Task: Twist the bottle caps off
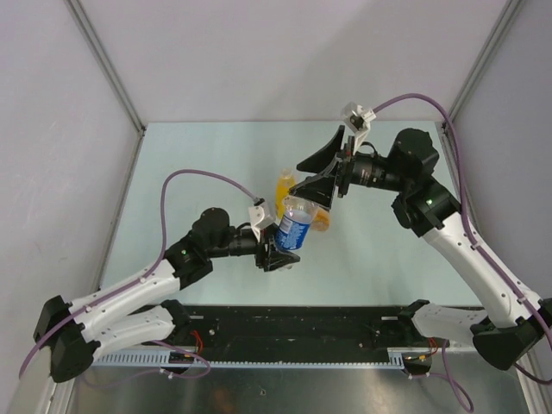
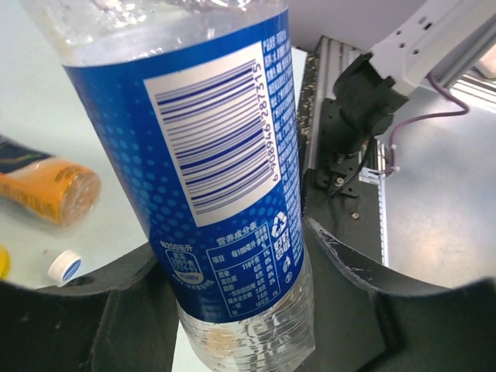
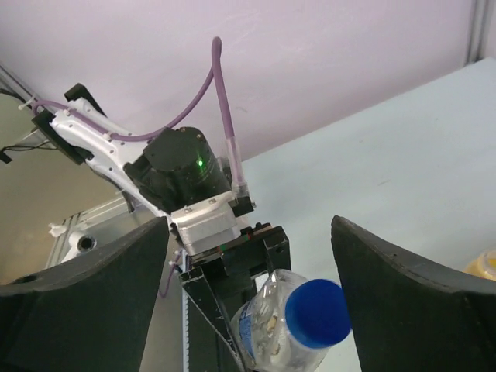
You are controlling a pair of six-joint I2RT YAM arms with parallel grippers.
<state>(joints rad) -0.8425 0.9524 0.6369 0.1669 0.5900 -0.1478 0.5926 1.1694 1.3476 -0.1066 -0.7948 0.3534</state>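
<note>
My left gripper (image 1: 278, 253) is shut on the clear bottle (image 1: 294, 226) with a blue label and holds it tilted above the table; in the left wrist view both fingers press its lower body (image 2: 232, 155). Its blue cap (image 3: 318, 312) is on the neck. My right gripper (image 3: 249, 225) is open just above the cap, which sits between the fingers, nearer the right one, untouched. In the top view the right gripper (image 1: 307, 177) hovers over the bottle's top. An orange bottle (image 2: 48, 188) lies on the table behind. A loose white cap (image 2: 63, 267) lies near it.
A yellow bottle (image 1: 285, 185) sits just behind the held bottle, close under the right gripper. The orange bottle (image 1: 321, 221) lies to its right. The metal rail (image 1: 285, 358) with the arm bases runs along the near edge. Grey walls enclose the table.
</note>
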